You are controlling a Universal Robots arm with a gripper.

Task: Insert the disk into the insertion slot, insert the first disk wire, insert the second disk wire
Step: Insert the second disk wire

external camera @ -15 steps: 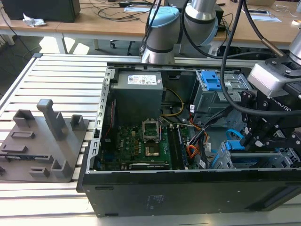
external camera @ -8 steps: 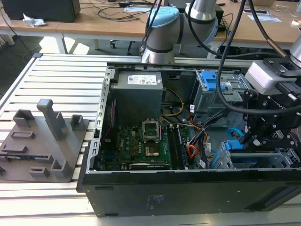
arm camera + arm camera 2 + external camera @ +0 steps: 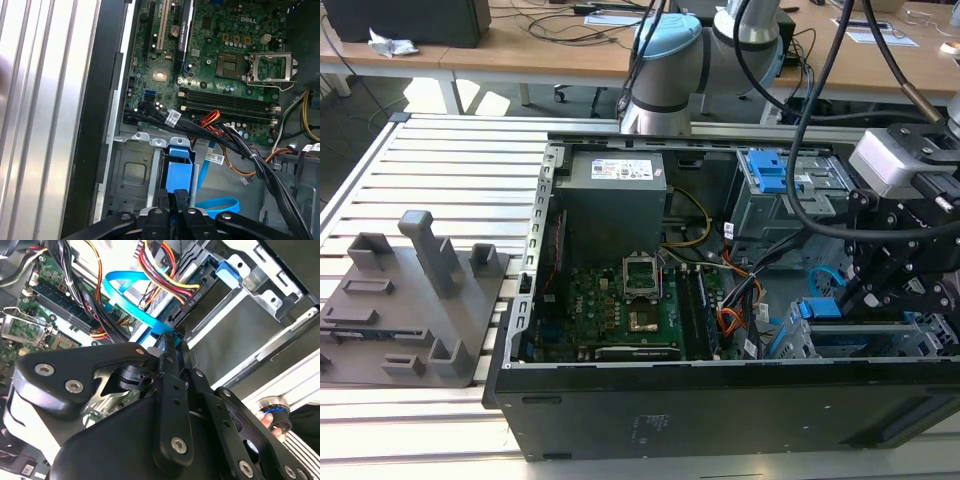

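Hanging over the open computer case (image 3: 620,400) at the exterior view's right, the gripper (image 3: 173,196) has its jaws drawn narrow, tips nearly together at the blue plastic end of the disk (image 3: 178,172). The disk sits in the insertion slot (image 3: 131,172), the grey metal cage near the case's edge. A blue flat cable (image 3: 125,285) loops just beside the jaws; the motherboard (image 3: 225,55) lies beyond.
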